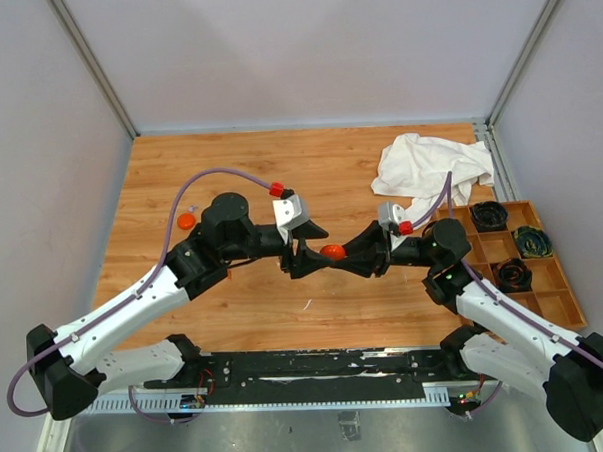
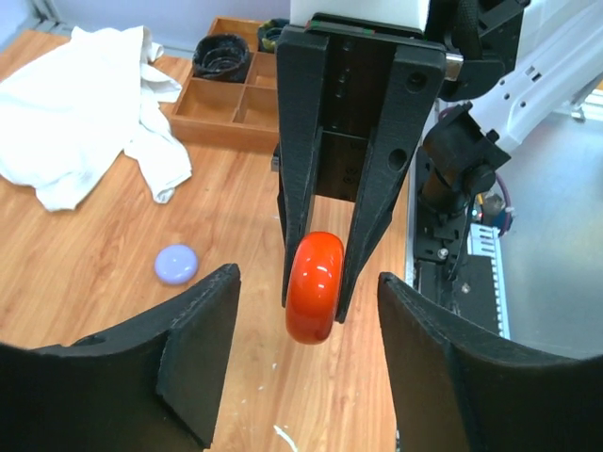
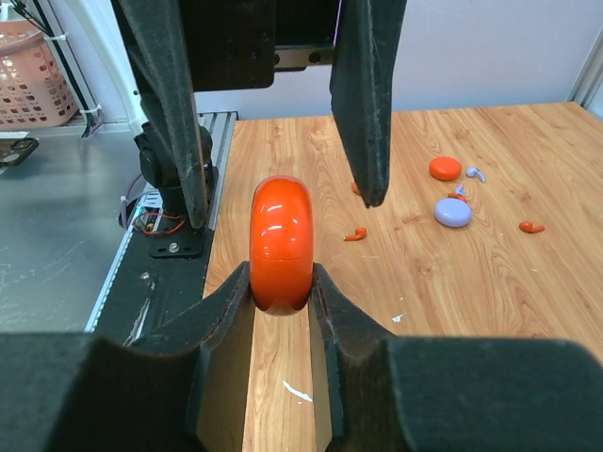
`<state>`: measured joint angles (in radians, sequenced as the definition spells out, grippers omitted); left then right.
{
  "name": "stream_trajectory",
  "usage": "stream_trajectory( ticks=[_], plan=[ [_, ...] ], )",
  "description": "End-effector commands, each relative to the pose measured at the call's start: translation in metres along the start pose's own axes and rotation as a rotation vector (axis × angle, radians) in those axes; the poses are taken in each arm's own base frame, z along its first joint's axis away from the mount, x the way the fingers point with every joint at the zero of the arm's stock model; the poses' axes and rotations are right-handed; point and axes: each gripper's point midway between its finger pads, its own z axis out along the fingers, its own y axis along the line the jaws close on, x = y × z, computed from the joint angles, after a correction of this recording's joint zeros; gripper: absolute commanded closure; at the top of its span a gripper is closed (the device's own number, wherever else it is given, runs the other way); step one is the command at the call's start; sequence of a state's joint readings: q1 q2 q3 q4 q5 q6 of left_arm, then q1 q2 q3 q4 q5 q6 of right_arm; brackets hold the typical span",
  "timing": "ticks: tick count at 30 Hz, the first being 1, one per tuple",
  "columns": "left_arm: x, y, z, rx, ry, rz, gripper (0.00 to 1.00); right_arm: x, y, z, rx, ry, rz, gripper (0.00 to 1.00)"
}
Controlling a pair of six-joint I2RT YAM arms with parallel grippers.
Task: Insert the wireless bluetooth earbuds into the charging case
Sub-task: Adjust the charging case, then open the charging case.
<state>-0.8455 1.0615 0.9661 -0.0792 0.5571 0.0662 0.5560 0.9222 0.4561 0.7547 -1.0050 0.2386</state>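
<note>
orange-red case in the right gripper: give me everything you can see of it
The orange-red case is a glossy, smooth, rounded puck that looks like hard plastic. It is shut, with a faint seam line across it. It stands on edge, and the right gripper pinches its two broad faces, with the rounded end poking out past the fingertips. It hangs above the wooden table, midway between the two arms. The left gripper is open with a finger on each side of the case, and neither finger touches it.

The right gripper point(image 3: 280, 282) faced the left gripper point(image 2: 306, 292) tip to tip, pinching the case point(image 3: 281, 235); the left's jaws stood apart, flanking it without touching.
</note>
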Motion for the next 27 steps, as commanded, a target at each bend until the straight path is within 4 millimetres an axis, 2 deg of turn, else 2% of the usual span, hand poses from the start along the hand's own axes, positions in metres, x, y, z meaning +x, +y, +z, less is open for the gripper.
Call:
stream_trajectory(
  ticks=[1, 5, 9, 19, 27],
  plan=[
    [-0.005, 0.007, -0.005, -0.055, -0.060, 0.002, 0.31, -0.010, 0.002, 0.003, -0.010, -0.041, -0.065, 0.94],
    [-0.001, 0.014, -0.008, -0.115, -0.093, -0.017, 0.21, -0.008, 0.000, 0.001, 0.020, -0.055, -0.071, 0.95],
    [0.004, 0.023, -0.010, -0.176, -0.121, -0.043, 0.17, -0.007, -0.002, -0.001, 0.046, -0.074, -0.070, 0.95],
    [0.010, 0.037, -0.005, -0.240, -0.145, -0.078, 0.15, -0.006, -0.003, -0.001, 0.054, -0.111, -0.053, 0.94],
    [0.002, 0.047, -0.007, -0.299, -0.160, -0.106, 0.15, -0.004, -0.002, 0.000, 0.044, -0.108, -0.045, 0.94]
  ],
)
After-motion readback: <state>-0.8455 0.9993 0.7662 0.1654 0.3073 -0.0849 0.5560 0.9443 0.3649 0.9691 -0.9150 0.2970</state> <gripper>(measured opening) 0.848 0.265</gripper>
